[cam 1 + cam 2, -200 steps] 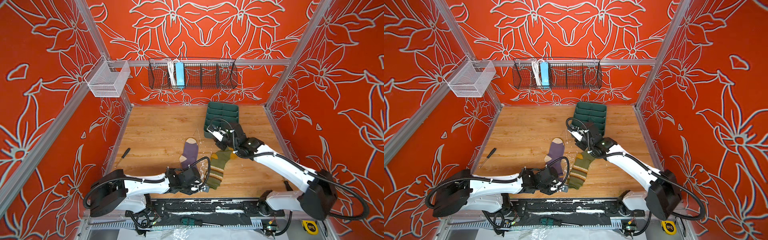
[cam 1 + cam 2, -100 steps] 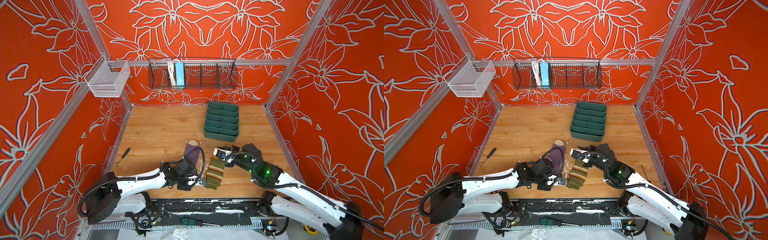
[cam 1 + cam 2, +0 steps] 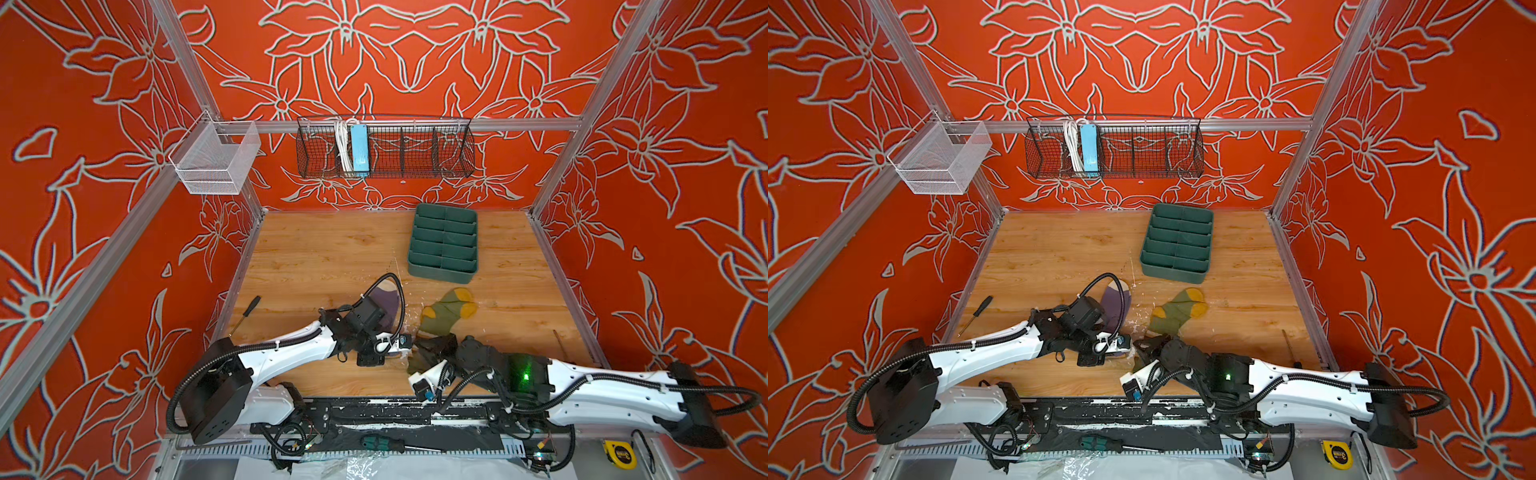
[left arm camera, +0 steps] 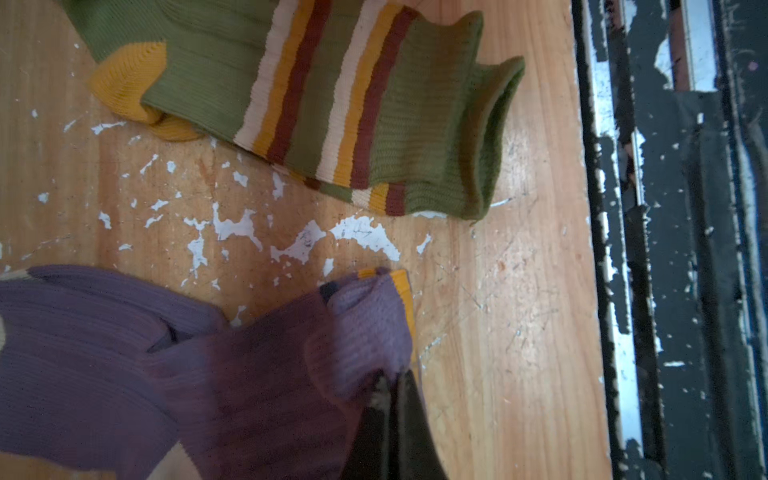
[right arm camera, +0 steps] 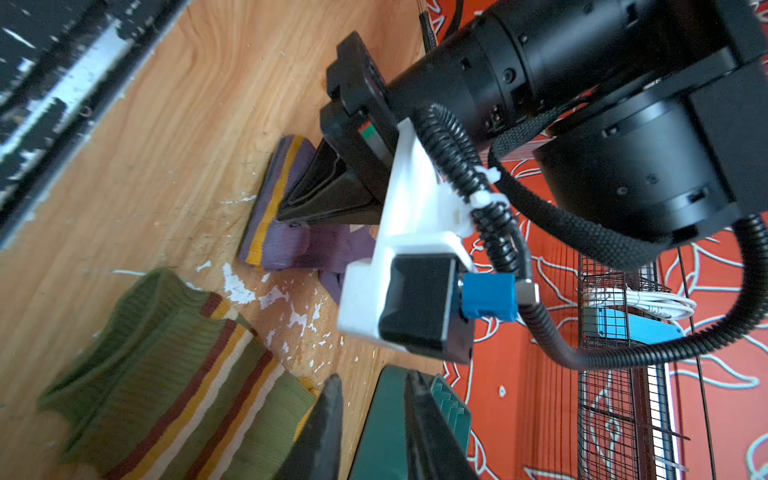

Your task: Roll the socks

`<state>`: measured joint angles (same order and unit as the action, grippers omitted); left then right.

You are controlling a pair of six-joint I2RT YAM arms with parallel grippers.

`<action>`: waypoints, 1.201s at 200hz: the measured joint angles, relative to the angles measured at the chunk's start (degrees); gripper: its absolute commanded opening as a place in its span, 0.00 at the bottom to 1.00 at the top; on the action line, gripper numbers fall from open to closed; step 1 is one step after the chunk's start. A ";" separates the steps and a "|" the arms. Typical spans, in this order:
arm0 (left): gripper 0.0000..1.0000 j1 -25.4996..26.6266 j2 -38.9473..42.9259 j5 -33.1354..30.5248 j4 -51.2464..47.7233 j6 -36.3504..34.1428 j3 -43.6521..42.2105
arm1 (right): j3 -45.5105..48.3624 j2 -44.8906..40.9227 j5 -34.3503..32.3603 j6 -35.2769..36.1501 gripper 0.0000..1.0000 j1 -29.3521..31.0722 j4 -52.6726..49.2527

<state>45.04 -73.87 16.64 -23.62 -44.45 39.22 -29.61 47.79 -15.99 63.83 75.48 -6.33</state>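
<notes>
A screwdriver (image 3: 251,304) lies at the left edge of the table (image 3: 324,257) and shows in the top views and at the top edge of the right wrist view.

Right of it, near the middle, the purple sock (image 3: 384,301) lies on the wood. In both top views the left arm and its cable cover all but the far toe part. The left wrist view shows the rest. The leg is bunched and folded over, and the left gripper (image 4: 390,386) has its fingers pressed together on the mustard-edged cuff. The right wrist view shows the same pinch from the side, with the toe cut off behind the camera mount.

The green sock (image 3: 446,311) lies just right of it and apart from it, toe far and cuff near. In the top views the right arm's wrist hides the striped leg and cuff. The left wrist view shows them flat on the table, the cuff wavy and gaping close to the near edge.

The right gripper (image 5: 372,382) has its fingers apart with nothing between them. One tip is just beside the striped leg, but contact cannot be told. In the top views the gripper is only a dark mass.

The tray (image 5: 384,419) shows through the gap between those fingers. It stands farther back on the right.
</notes>
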 measured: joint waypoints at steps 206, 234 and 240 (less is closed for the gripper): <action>0.00 -0.04 2.12 2.08 -0.70 1.49 -0.61 | 5.09 50.40 -2.71 -17.55 0.25 -2.19 54.40; 0.00 -0.04 2.16 2.14 -0.68 1.90 -0.61 | 5.22 49.92 -2.25 -17.53 0.01 -2.25 52.81; 0.00 -0.04 2.19 2.12 -0.52 2.16 -0.61 | 5.20 49.20 -1.57 -17.55 0.00 -2.25 51.32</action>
<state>44.99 -71.68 18.76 -24.14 -42.28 38.61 -24.40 96.99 -17.56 46.28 73.23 44.99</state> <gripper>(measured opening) 0.048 0.082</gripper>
